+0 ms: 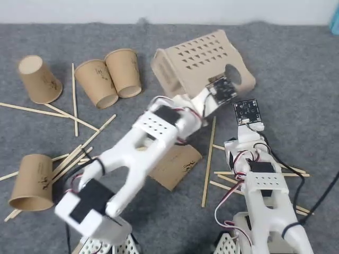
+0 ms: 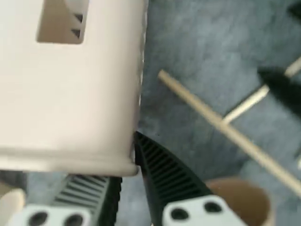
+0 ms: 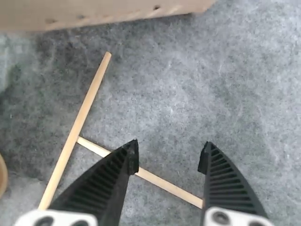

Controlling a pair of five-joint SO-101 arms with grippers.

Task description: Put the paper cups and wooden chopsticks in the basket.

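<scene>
Student: The left claw (image 2: 126, 186): what state?
Tutor: Jaws drawn narrow, closed on the wall edge of the beige perforated plastic basket (image 1: 198, 58). The basket lies tipped over on the grey felt table cover (image 1: 296, 63).
Student: And the right claw (image 3: 170, 150)?
Tutor: Jaws wide apart, holding nothing. It is low over two pale wooden chopsticks (image 3: 80, 127) that cross on the felt near the basket.
Student: Where are the brown paper cups (image 1: 95, 83)?
Tutor: All are outside the basket. In the high view one stands mouth-down at the far left. Two lie side by side, touching, near the basket. One lies on its side at the near left. A fifth, also on its side, is partly under the left arm (image 1: 137, 153).
Student: Further chopsticks?
Tutor: Thin, straight sticks lie scattered among the left-hand cups. Others lie beside the right arm (image 1: 265, 196), and one long stick lies between the arms.
</scene>
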